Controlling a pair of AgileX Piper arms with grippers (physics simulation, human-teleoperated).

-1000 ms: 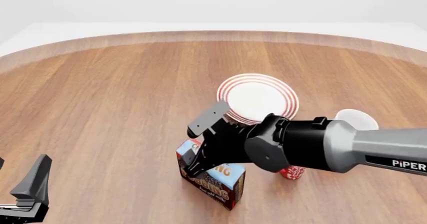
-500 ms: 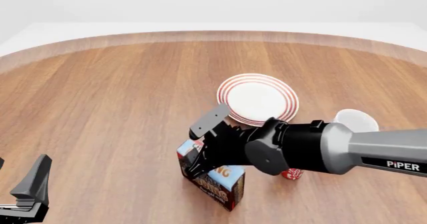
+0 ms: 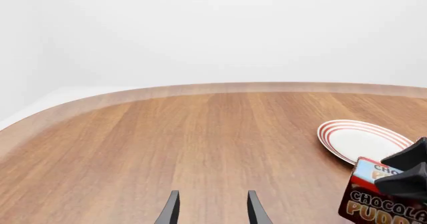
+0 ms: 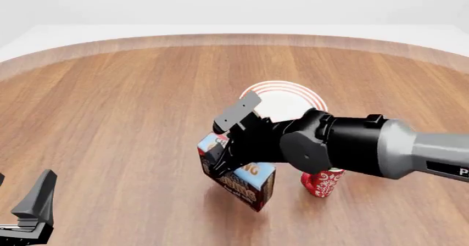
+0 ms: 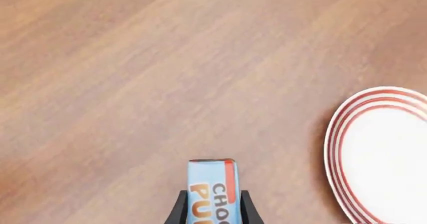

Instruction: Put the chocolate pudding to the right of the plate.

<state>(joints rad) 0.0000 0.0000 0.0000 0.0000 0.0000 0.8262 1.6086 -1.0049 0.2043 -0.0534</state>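
While the right gripper (image 4: 219, 159) pinches the small light-blue-and-brown chocolate pudding carton (image 4: 238, 181) left of the red-ringed white plate (image 4: 289, 101), a swing rightward could topple the small red container (image 4: 320, 182).

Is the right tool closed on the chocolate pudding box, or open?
Closed on it: in the right wrist view both fingers press the sides of the chocolate pudding; the right tool covers it in front view.

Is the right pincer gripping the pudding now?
Touching. The right wrist view shows both fingers pressed flat against the sides of the pudding, no gap on either side of the right pincer.
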